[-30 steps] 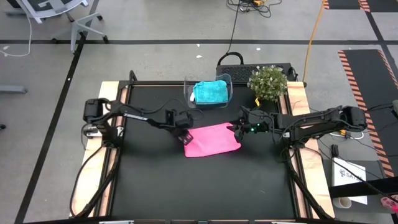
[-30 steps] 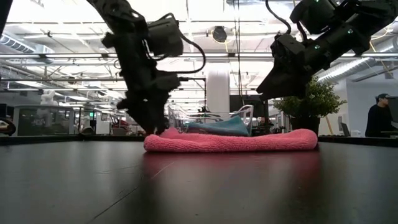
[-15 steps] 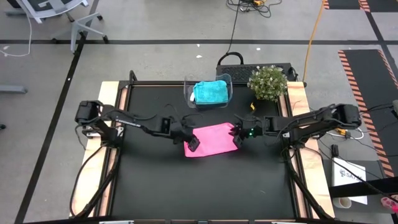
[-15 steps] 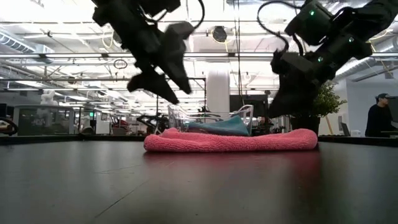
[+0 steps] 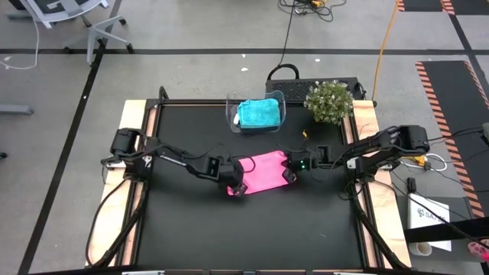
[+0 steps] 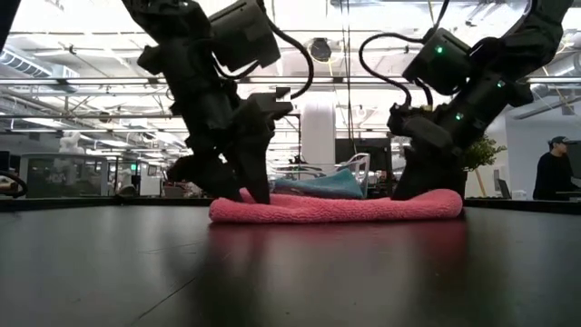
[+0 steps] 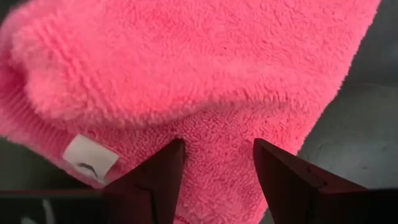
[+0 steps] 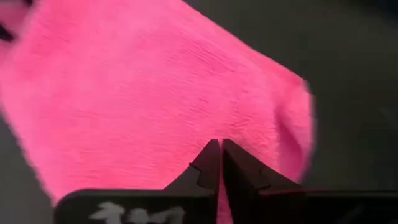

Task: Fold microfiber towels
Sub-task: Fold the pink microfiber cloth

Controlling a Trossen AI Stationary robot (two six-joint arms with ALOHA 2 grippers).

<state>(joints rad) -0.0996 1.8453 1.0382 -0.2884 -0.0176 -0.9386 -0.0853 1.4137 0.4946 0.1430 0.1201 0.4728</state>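
A bright pink towel (image 5: 262,171) lies folded flat on the black table, its white tag (image 7: 90,157) at the near left corner. My left gripper (image 5: 238,189) stands open over that corner, pointing down, with the fuzzy top (image 7: 217,93) between and beyond its fingers. Whether it touches the cloth, I cannot tell. My right gripper (image 5: 289,175) is down at the towel's right end (image 6: 445,204), shut on it. A teal towel (image 5: 258,113) lies in a clear bin (image 5: 280,99) at the table's far edge. My right gripper pinches the pink towel's upper surface (image 8: 205,134) near its right edge between its two fingertips (image 8: 211,155). It comes from above, slanting in from the table's right. One layer or several, I cannot tell. The towel stays flat on the table, puckered beside the tips (image 8: 292,134).
A potted plant (image 5: 329,101) stands at the far right corner beside the bin. Bare black table (image 5: 252,229) stretches from the towel to the near edge. In the low view a person (image 6: 552,173) shows in the room behind.
Both grippers have come down onto the pink towel. My left gripper has swung toward the near edge, from the towel's left edge to its near left corner. My right gripper has dropped to the towel's right end and shut there. The towel lies where it was.
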